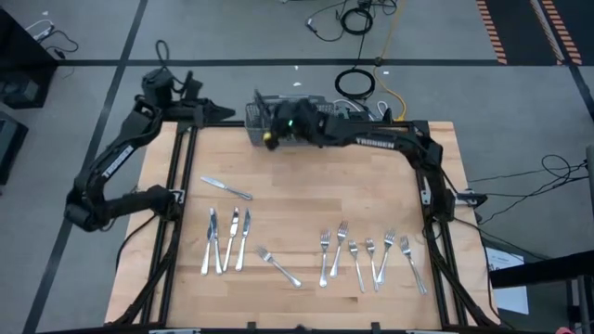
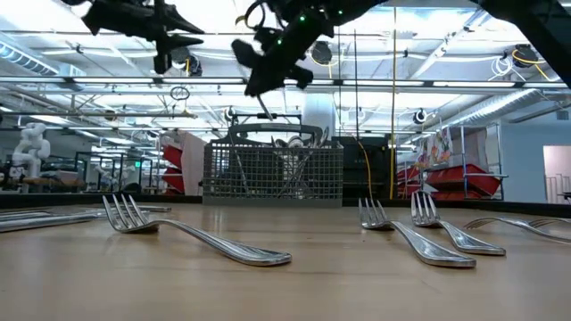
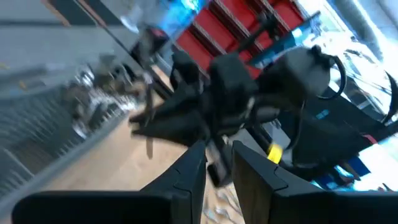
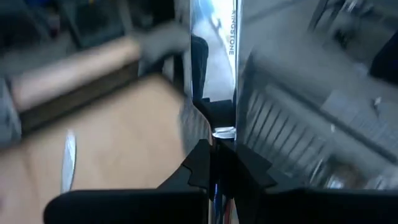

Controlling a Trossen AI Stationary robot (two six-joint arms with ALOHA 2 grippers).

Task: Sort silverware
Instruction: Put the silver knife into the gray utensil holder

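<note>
Forks (image 2: 201,239) lie nearest on the wooden table (image 1: 316,176); mesh basket (image 2: 273,172) stands at the far edge.
Left to right: left gripper (image 1: 221,113) hovers off the far-left corner, fingers slightly parted, holding nothing; four knives (image 1: 225,237) lie front-left; right gripper (image 4: 217,163) over the basket pinches a knife blade (image 4: 214,46); more forks (image 1: 371,255) lie front-right.

Table centre (image 1: 325,186) is bare w/ free passage; obstacles: basket (image 1: 278,116) at far edge, knives (image 1: 227,239) front-left, forks (image 1: 371,255) front-right.
</note>
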